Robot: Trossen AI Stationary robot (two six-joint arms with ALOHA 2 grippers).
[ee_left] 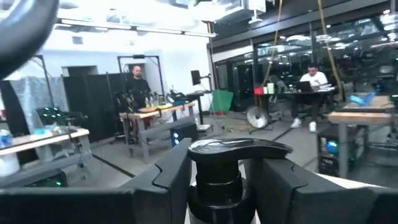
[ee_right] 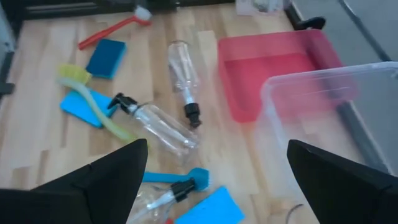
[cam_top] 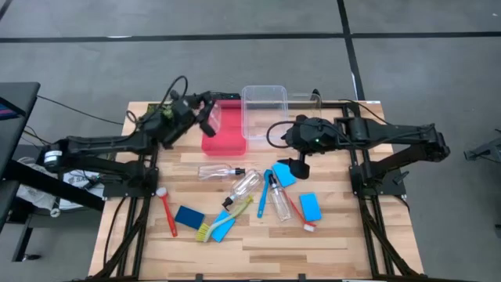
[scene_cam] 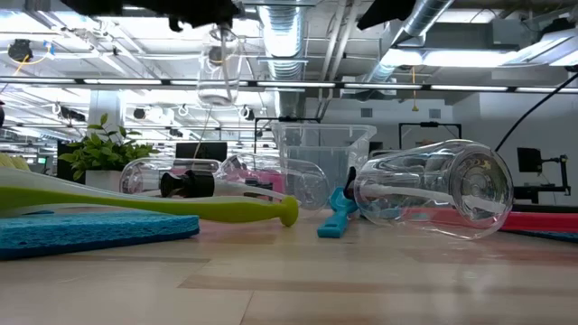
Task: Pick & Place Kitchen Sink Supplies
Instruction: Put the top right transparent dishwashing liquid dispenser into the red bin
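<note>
I have a clear bottle (scene_cam: 219, 68) hanging in my left gripper (ee_left: 217, 177), fingers clenched on its black cap (ee_left: 239, 149), above the red tray (cam_top: 225, 135). It looks light, hard and slick, so the neck under the cap is the safest hold. My right gripper (ee_right: 217, 168) hovers spread and empty over the bottles, sponges and brushes on the worktop (cam_top: 258, 243).

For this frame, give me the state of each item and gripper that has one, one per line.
left gripper: raised over the red tray, jaws shut on held bottle
held bottle: lifted, hanging upright, black cap on
right gripper: jaws open, empty, above the table
red tray: empty
clear bin: empty
three other bottles: lying on their sides, capped
</note>
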